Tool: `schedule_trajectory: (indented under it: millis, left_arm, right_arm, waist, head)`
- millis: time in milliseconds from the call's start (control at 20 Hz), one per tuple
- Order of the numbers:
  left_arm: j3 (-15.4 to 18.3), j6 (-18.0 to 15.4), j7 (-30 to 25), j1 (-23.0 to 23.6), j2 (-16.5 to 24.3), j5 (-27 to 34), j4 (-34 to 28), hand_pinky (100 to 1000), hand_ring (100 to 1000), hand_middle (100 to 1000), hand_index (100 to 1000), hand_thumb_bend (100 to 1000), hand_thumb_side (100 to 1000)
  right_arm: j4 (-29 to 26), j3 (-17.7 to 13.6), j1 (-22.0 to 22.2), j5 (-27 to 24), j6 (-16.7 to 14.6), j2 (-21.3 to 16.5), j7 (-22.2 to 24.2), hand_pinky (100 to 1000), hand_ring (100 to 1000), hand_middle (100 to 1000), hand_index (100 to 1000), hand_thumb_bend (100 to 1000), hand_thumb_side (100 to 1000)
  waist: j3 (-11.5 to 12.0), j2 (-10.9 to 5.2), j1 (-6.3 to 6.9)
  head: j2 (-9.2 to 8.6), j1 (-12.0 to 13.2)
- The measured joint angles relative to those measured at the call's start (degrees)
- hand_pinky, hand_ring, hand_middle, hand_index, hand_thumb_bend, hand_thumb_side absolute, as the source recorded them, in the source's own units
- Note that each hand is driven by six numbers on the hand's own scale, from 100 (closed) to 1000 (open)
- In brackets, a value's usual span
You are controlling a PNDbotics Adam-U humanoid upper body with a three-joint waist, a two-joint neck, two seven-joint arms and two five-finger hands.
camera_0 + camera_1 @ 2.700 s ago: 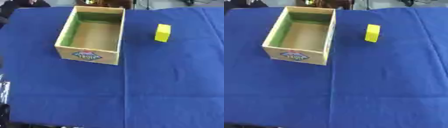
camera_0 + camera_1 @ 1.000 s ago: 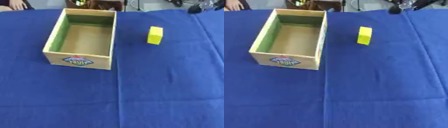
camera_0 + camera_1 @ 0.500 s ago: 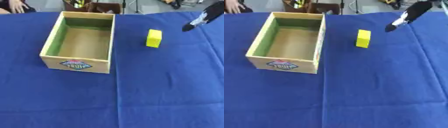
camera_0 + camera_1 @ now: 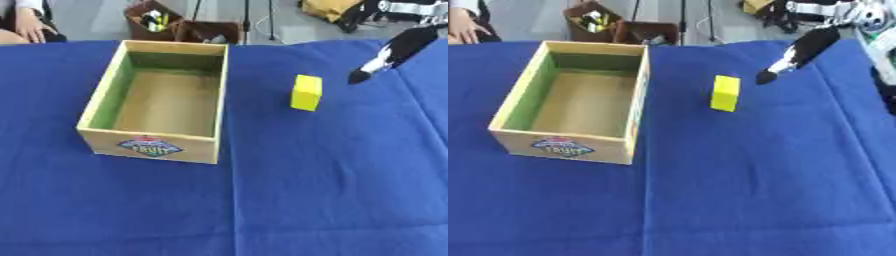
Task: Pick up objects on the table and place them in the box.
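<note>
A yellow block [image 4: 306, 92] stands on the blue tablecloth [image 4: 332, 190], to the right of an open wooden box [image 4: 93, 134]. The box has green inner walls, a bare floor and a diamond-shaped label on its front. My right hand [image 4: 794, 54] reaches in from the upper right, its black fingers straight and pointing down-left. The fingertips hover just right of the block without touching it. My left hand shows in neither view.
Past the table's far edge stand dark bins [image 4: 182, 27] with small items, plus cables and stands on the floor. A person's hand [image 4: 33, 27] shows at the far left corner, off the cloth.
My right hand has come in from the upper right and moved down-left toward the yellow block. The camera has tilted, so the whole scene has shifted a little.
</note>
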Motion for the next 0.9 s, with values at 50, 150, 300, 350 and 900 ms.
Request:
schedule_trajectory:
  millis: [50, 150, 300, 350, 900]
  left_arm:
    - [0.0, 0.02, -0.02, -0.03, -0.14, 0.0, 0.0, 485, 592, 646, 811, 153, 1000]
    - [0.0, 0.05, -0.05, -0.08, -0.14, 0.0, 0.0, 485, 591, 646, 811, 153, 1000]
    - [-0.01, 0.09, -0.1, -0.21, -0.17, 0.0, 0.0, 485, 591, 646, 811, 151, 1000]
    - [-0.01, 0.1, -0.11, -0.35, -0.18, 0.0, 0.0, 485, 591, 646, 811, 150, 1000]
    - [-0.01, 0.17, -0.17, -1.03, -0.67, -0.21, 0.0, 485, 590, 646, 809, 142, 1000]
  right_arm:
    - [0.13, 0.0, 0.0, 0.37, 0.6, 0.39, -0.22, 834, 861, 771, 952, 851, 594]
    - [0.23, 0.01, 0.0, 1.15, 1.73, 1.12, -0.6, 832, 859, 766, 951, 850, 592]
    - [0.52, 0.05, 0.0, 2.23, 3.12, 2.23, -1.08, 831, 858, 765, 949, 849, 587]
    - [0.56, 0.06, 0.0, 2.54, 3.5, 2.59, -1.2, 831, 858, 766, 948, 848, 584]
    - [1.1, 0.4, 0.7, 6.07, 7.34, 5.11, -2.35, 830, 861, 769, 941, 841, 573]
  waist:
    - [0.07, 0.03, 0.05]
    - [0.17, 0.05, 0.08]
    - [0.24, 0.36, 0.06]
    - [0.27, 0.44, 0.06]
    - [0.6, 1.23, 0.05]
  head:
    - [-0.12, -0.11]
    - [-0.38, -0.23]
    - [-0.47, -0.44]
    - [-0.47, -0.51]
    - [0.13, -0.52]
